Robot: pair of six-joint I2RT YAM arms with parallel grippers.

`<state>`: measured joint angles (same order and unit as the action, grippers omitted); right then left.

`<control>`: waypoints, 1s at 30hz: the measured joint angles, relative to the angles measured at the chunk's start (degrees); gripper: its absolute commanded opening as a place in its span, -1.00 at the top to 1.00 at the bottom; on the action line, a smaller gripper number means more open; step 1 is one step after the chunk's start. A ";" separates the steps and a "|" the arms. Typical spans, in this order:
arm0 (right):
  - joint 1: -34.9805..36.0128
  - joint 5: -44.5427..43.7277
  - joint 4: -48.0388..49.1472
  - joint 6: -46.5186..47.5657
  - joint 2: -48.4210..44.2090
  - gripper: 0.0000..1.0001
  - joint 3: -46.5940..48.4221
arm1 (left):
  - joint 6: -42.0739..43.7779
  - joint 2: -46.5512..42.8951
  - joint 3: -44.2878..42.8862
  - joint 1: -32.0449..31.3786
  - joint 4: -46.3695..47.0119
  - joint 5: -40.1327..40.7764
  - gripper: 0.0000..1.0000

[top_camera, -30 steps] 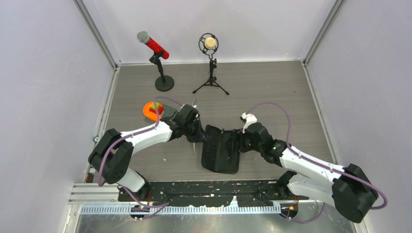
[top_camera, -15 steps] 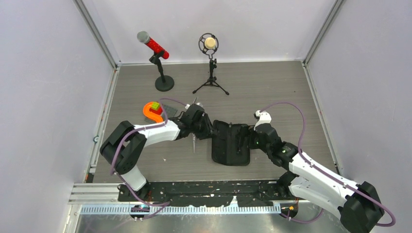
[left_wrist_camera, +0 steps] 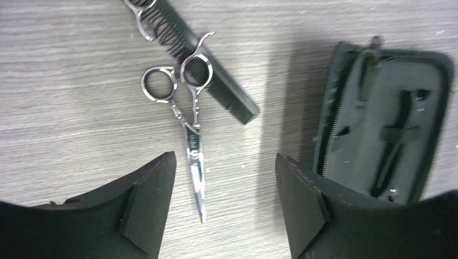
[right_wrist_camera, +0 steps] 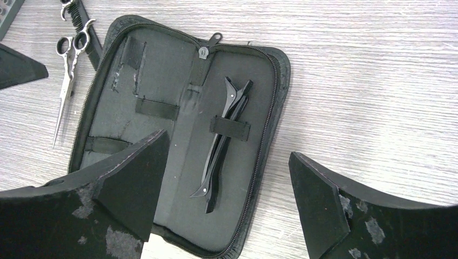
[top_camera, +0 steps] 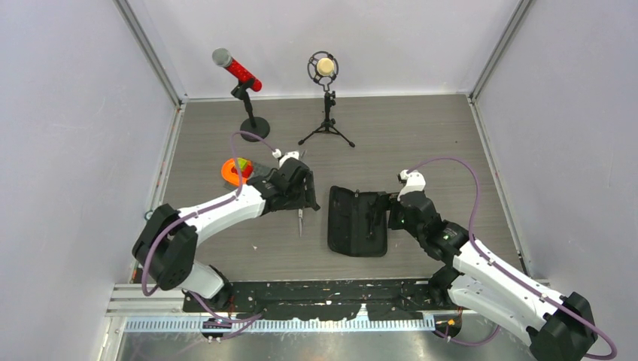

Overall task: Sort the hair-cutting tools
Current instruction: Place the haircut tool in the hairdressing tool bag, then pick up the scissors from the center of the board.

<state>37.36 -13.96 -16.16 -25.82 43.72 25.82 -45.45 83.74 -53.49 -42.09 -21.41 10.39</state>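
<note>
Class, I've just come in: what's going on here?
A robot is sorting hair-cutting tools. The zip case lies open, black hair clips strapped inside. Silver scissors and a black comb lie beside it. The left gripper hovers over the scissors, the right gripper over the case, both open and empty.

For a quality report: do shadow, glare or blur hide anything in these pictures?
Left wrist view: the case is blurred; the scissors glint, and a shadow darkens the table beside the case. Right wrist view: sharp, but the clips stand out weakly against the dark case lining. Top view: even light, yet the scissors look tiny.
</note>
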 measured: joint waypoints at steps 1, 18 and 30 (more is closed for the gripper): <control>0.00 -0.13 -0.17 0.04 0.00 -0.84 0.00 | 0.98 0.57 -0.22 0.00 -1.09 0.31 -0.33; -0.11 -0.98 -1.55 0.22 -1.38 -0.84 0.00 | 5.33 11.93 -2.54 0.00 -6.56 -2.05 0.50; -0.35 0.28 -1.99 0.24 -2.27 -0.91 0.00 | 8.79 4.02 2.16 0.02 -6.99 -2.49 1.00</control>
<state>37.01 -13.67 -18.15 -25.58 41.45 25.82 -36.67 87.77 -51.33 -42.06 -28.40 7.90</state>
